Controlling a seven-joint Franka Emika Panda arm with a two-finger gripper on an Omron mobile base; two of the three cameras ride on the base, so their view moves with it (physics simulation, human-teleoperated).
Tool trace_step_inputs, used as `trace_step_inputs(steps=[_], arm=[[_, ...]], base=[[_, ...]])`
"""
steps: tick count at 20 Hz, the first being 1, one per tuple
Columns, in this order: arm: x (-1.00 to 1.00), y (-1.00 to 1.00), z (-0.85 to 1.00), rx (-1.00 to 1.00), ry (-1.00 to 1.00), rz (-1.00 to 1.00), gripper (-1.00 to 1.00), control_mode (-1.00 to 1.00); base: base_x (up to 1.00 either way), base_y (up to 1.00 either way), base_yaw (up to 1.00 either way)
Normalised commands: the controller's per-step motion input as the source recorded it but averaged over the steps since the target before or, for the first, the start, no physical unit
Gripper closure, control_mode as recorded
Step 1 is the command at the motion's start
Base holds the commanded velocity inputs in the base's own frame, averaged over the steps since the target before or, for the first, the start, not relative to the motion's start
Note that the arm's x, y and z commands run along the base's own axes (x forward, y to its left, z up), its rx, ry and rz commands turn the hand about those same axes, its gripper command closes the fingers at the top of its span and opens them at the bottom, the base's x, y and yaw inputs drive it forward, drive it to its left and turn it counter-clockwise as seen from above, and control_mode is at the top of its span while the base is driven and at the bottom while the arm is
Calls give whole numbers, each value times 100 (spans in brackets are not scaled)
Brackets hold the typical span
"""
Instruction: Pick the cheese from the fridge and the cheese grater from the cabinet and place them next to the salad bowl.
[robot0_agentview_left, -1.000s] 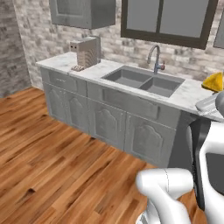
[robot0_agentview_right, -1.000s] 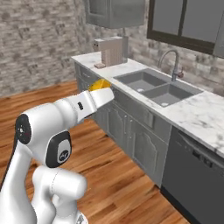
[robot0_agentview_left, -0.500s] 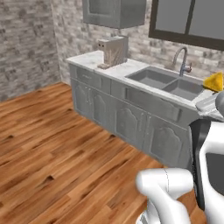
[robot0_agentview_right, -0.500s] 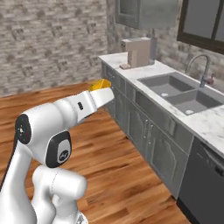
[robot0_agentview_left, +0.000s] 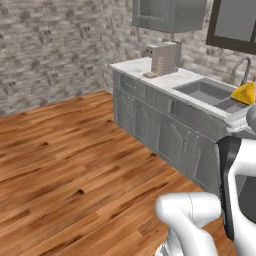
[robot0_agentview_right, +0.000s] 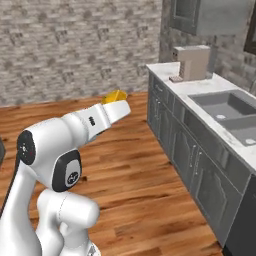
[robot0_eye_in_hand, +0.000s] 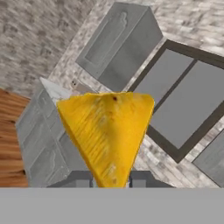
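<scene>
The cheese (robot0_eye_in_hand: 107, 135), a yellow-orange wedge, stands point-down between my gripper's (robot0_eye_in_hand: 111, 179) two dark fingertips (robot0_eye_in_hand: 83, 178), which are shut on it. In the left base view the cheese (robot0_agentview_left: 244, 94) shows at the right edge, held up in front of the sink. From the right base side the cheese (robot0_agentview_right: 114, 95) sits at the end of my outstretched white arm, above the wooden floor. The fridge, the cheese grater and the salad bowl are out of view.
A grey counter (robot0_agentview_left: 145, 67) with a sink (robot0_agentview_left: 205, 90) and lower doors runs along the brick wall. A beige appliance (robot0_agentview_left: 162, 57) stands near its corner under a grey wall cabinet (robot0_agentview_left: 167, 15). A dark-framed window (robot0_eye_in_hand: 183, 92) is beside it. Wooden floor (robot0_agentview_left: 75, 150) spreads to the left.
The whole picture has shifted: the base has moved, so the counter and sink slid right in both base views. The cheese stays in the shut gripper, in the same pose.
</scene>
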Motion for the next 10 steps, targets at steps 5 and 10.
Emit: trace_step_inputs(steps=[5,10], arm=[[0,0,0,0,0,0,100,100],[0,0,0,0,0,0,100,100]], base=[[0,0,35],[0,0,35]])
